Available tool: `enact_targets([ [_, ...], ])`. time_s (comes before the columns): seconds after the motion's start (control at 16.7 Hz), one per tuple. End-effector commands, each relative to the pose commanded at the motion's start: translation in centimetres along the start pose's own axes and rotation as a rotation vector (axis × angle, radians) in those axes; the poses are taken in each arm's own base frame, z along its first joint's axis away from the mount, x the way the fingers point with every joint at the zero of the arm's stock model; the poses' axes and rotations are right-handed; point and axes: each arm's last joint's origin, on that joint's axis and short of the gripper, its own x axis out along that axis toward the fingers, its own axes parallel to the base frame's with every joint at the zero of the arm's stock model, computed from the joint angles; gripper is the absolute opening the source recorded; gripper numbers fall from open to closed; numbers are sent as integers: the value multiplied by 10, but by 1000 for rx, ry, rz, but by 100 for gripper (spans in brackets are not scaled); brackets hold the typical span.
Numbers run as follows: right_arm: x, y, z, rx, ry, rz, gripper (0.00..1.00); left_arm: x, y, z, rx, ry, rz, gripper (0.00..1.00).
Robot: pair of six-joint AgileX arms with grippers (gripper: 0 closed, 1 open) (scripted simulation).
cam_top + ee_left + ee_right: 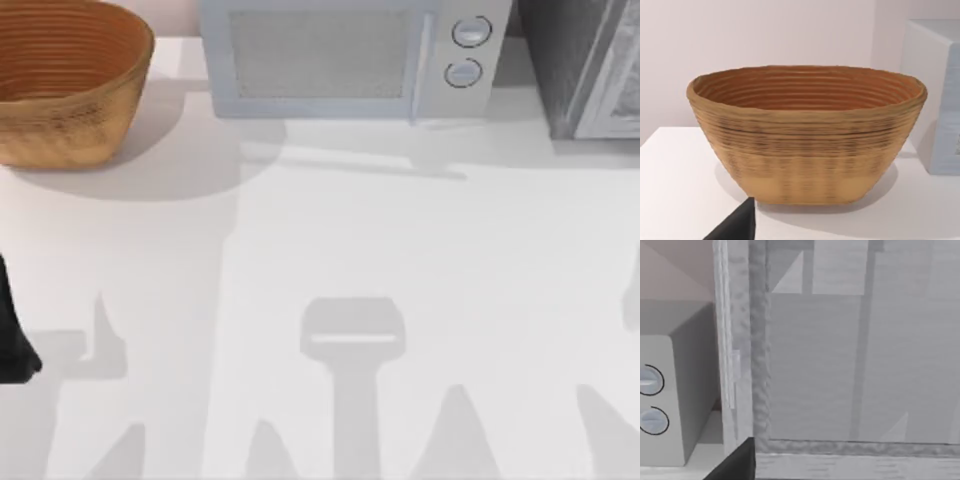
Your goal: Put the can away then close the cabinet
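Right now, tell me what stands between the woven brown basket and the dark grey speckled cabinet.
In the top view, the pale grey microwave stands between the woven brown basket and the dark grey speckled cabinet, along the table's far edge.

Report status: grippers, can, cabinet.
Left arm at table's left edge, wrist camera facing the basket. Right wrist camera faces the cabinet, beside the microwave. Table between arms and cabinet bare.

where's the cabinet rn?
The cabinet stands at the table's far right corner in the top view, just right of the microwave; the right wrist view faces its door panel.
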Motion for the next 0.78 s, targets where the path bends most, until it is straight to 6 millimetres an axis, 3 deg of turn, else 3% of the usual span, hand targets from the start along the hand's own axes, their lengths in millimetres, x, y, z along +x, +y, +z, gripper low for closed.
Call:
enact_targets([
  [0.36, 26, -82, -13, 11, 40, -2, 100, 0, 0, 0, 0, 0, 0, 100],
  [0.6, 21, -130, -35, 23, 51, 3, 100, 0, 0, 0, 0, 0, 0, 100],
  [0.78, 14, -149, -45, 24, 52, 6, 100, 0, 0, 0, 0, 0, 0, 100],
])
